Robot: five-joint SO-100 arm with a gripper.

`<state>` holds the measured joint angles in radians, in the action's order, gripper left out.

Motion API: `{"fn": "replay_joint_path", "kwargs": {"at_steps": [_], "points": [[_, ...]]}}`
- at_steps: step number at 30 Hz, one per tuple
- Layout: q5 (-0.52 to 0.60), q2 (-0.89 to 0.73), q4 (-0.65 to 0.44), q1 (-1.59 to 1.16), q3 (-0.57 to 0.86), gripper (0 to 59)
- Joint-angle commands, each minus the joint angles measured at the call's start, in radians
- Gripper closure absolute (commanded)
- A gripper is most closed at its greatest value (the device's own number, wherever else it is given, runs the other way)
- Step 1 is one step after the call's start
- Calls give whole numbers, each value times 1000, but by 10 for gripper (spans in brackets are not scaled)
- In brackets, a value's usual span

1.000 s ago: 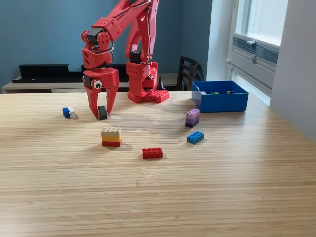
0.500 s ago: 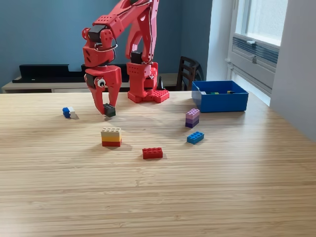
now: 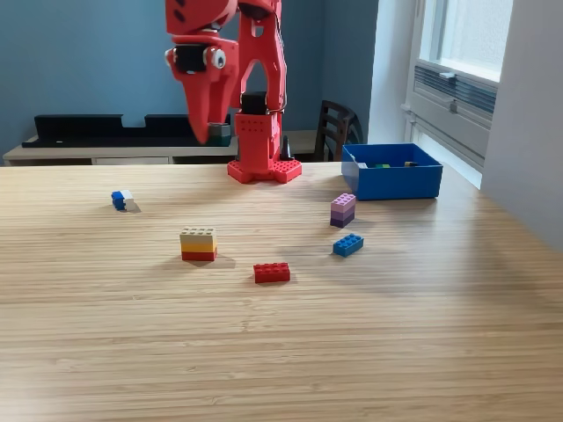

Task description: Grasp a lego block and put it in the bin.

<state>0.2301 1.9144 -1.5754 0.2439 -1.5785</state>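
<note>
We take the bin [image 3: 391, 182], an open-topped blue box with low walls, as our landmark; it sits on the wooden table [image 3: 281, 352] toward the exterior view's right, near the window [image 3: 462, 53]. Small pieces, one green, lie inside it, too small for us to identify further. We read no brand, label or writing anywhere in the scene.

Just in front of the bin, toward the exterior view's left, stands a purple stack [image 3: 343, 210], and nearer the camera lies a blue block [image 3: 347, 245]. Farther from the bin we see a red block [image 3: 272, 272], then a cream, yellow and red stack [image 3: 199, 244], and, well apart from the bin at the exterior view's left, a small blue and white piece [image 3: 121, 200].

The red arm's base [image 3: 263, 151] stands beside the bin on the exterior view's left. We see the gripper [image 3: 211, 130] raised well above the table, level with the bin's far side, its jaws pressed on a dark block [image 3: 219, 132]. A dark chair [image 3: 334, 127] stands behind the table, between base and bin.
</note>
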Motion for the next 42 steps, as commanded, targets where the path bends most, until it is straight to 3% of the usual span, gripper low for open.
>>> {"fn": "replay_joint_path", "kwargs": {"at_steps": [1,18,31,42], "points": [[35,20,-28,-268,58,586],[83,6,-26,-1085,35,586],[103,-322,-64,-1416,152,586],[66,-451,-117,-1647,291,586]]}}
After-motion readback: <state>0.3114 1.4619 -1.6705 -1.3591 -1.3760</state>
